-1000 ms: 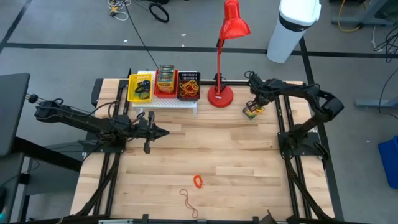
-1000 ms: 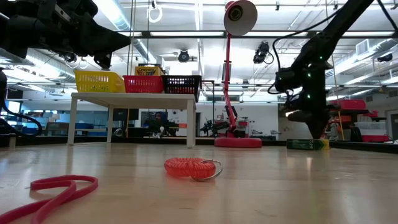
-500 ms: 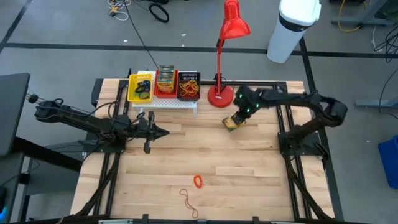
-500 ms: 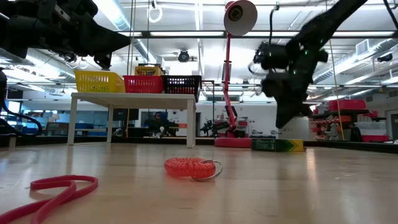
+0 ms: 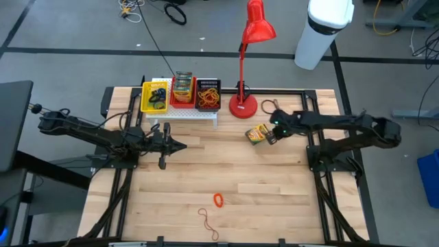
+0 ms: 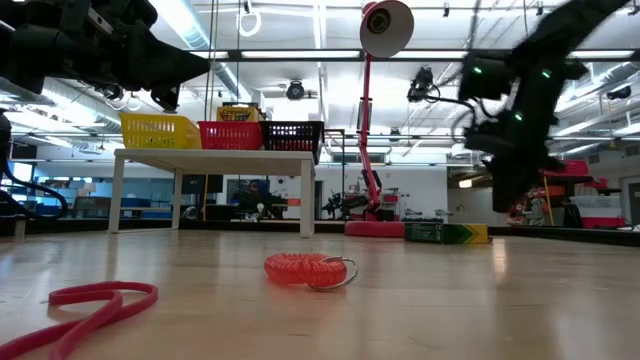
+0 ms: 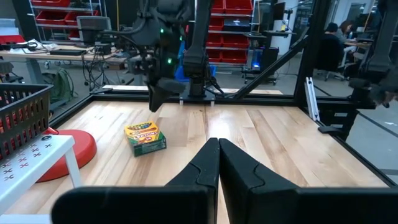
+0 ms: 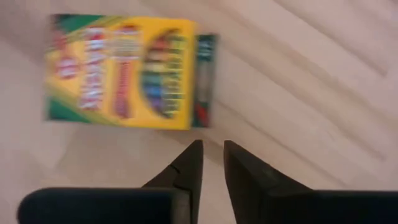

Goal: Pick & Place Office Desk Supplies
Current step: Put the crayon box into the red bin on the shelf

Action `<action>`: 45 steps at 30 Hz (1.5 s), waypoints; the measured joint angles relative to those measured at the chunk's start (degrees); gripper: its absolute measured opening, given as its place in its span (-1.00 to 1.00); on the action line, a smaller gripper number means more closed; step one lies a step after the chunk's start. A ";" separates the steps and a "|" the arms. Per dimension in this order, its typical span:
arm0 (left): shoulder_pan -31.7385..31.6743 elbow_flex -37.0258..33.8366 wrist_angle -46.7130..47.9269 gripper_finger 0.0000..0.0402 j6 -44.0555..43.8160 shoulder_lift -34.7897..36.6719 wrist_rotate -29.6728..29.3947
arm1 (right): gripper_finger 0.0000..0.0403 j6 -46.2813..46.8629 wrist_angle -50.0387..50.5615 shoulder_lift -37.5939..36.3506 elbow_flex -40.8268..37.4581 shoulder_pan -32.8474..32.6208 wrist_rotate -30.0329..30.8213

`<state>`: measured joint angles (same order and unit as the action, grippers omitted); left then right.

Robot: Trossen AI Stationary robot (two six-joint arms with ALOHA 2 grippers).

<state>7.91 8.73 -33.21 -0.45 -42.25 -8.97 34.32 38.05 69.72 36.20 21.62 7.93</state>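
Note:
A green-and-yellow crayon box (image 5: pixel 258 134) (image 8: pixel 121 74) lies flat on its broad face on the wooden table, right of the red lamp's base. My right gripper (image 5: pixel 272 134) (image 8: pixel 211 155) hovers just right of it, pointing steeply down, with a narrow gap between its fingers and nothing in it. A red coiled band (image 5: pixel 218 200) and a brown rubber-band loop (image 5: pixel 208 221) lie near the front edge. My left gripper (image 5: pixel 180 145) (image 7: pixel 217 149) waits shut and level at the table's left, below the rack.
A white perforated rack (image 5: pixel 195 114) at the back carries a yellow basket (image 5: pixel 154 97), a red basket (image 5: pixel 182 89) with crayon boxes and a black basket (image 5: pixel 208 95) with rubber bands. The red desk lamp (image 5: pixel 243 105) stands beside it. Bare wood lies between box and front edge.
My right gripper swept from the back right corner toward the table's left, and the crayon box slid along the table with it to a spot beside the lamp base. The gripper then drew back toward the right and rose a little, while the box stayed flat.

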 joint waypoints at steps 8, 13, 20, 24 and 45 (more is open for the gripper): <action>-0.01 0.00 0.00 -0.94 0.00 -0.01 0.00 | -0.55 6.35 -24.50 -8.79 -16.32 4.37 -7.29; 0.01 0.00 0.01 -0.94 0.00 0.01 0.00 | -0.55 7.91 -26.82 -8.70 -18.37 4.28 -4.56; 0.00 0.00 0.00 -0.94 0.00 0.01 0.00 | -0.55 8.11 -27.99 -8.99 -18.49 4.29 -1.90; 0.01 0.00 0.00 -0.94 0.00 0.01 0.00 | -0.55 8.91 -28.41 -11.21 -18.51 4.29 -1.86; 0.01 0.00 0.02 -0.94 0.00 -0.01 0.00 | -0.55 13.73 -34.22 -6.88 -21.41 4.40 1.51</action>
<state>7.92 8.73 -33.19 -0.45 -42.26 -8.97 48.05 3.83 62.84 14.79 26.02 9.44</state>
